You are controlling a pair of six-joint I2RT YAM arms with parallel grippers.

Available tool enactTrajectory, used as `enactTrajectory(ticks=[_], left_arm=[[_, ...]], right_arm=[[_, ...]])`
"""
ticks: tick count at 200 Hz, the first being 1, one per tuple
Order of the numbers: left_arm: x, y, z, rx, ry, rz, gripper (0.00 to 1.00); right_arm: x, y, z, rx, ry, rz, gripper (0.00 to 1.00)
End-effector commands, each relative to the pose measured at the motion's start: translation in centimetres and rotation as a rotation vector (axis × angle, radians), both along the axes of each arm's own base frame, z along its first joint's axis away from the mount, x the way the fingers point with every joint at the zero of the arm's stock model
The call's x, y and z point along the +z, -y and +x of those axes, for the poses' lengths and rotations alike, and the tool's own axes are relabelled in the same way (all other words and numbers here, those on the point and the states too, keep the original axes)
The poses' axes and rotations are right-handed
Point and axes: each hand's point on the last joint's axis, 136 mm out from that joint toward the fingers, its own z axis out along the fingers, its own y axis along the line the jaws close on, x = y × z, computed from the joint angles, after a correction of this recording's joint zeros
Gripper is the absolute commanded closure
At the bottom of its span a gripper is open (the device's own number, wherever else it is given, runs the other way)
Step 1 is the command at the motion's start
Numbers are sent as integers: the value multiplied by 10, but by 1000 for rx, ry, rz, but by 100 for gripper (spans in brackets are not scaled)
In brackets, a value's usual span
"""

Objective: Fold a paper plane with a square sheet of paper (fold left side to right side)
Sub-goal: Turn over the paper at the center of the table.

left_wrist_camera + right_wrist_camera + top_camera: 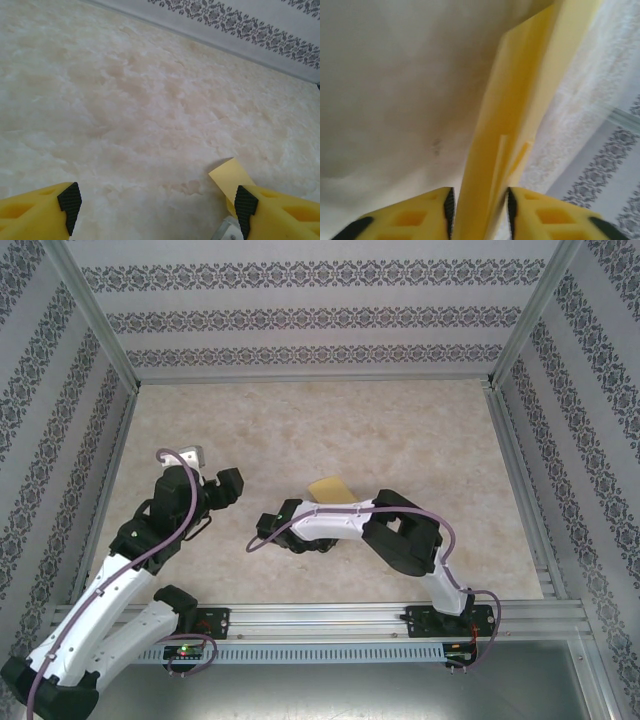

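Yellow paper (330,487) lies on the marble-look tabletop (300,420) at frame centre in the top view. Only a small tilted patch shows, just above the right arm (345,521), which crosses over the rest, so the long axis can't be read there.

In the right wrist view the paper is folded, with at least 2 layers and a crease running along it. Its long axis goes from bottom centre up to the upper right edge of the frame, narrow end low. The lower end sits between the 2 yellow fingers of the right gripper (479,212). Those jaws stand partly apart with the paper filling the gap, and I can't tell if the pads actually pinch it.

The left gripper (157,204) has its jaws wide apart with nothing between them, only bare tabletop. Black pads (70,200) sit at the lower left and lower right of the left wrist view. 1 corner of the paper (230,176) pokes in at lower right, just beside the right-hand finger, its tip pointing toward the top of the frame.

In the top view the left arm (120,580) sits at lower left, well apart from the paper. A patterned wall (300,320) runs along the top.
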Motion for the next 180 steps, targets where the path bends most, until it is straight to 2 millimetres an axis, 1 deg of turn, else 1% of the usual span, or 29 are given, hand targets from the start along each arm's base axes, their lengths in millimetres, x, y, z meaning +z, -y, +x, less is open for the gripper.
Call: enactTrajectory(ticks=[1, 23, 43, 60, 71, 79, 95, 113, 130, 145, 155, 161, 180], left_arm=[[-4, 7, 4, -17, -14, -44, 17], [-13, 18, 7, -49, -41, -81, 17], [-26, 29, 12, -78, -78, -111, 17], [-36, 44, 16, -126, -107, -158, 17], [-43, 54, 19, -157, -132, -182, 17], [-48, 61, 21, -181, -151, -202, 18], [-57, 79, 26, -237, -181, -264, 20], [-71, 101, 30, -296, -219, -354, 22], [-84, 122, 31, -342, -259, -421, 22], [-97, 139, 28, -368, -305, -447, 22], [-105, 151, 25, -387, -334, -464, 23], [-109, 159, 22, -394, -355, -475, 23], [-123, 178, 15, -406, -416, -501, 24]], right_arm=[[18, -12, -21, -21, -68, 164, 54], [34, -18, -37, -40, -129, 314, 40], [53, -21, -53, -38, -168, 467, 29], [72, -18, -59, -44, -170, 593, 20], [83, -14, -59, -61, -168, 685, 17], [90, -11, -58, -81, -168, 760, 16], [103, -3, -47, -150, -149, 930, 14], [116, 6, -32, -225, -117, 1125, 8], [128, 14, -19, -291, -92, 1308, 2], [135, 24, -6, -359, -71, 1456, 2], [135, 31, 1, -407, -62, 1518, 2], [133, 39, 6, -442, -47, 1538, 2], [121, 58, 14, -537, -22, 1542, 2]])
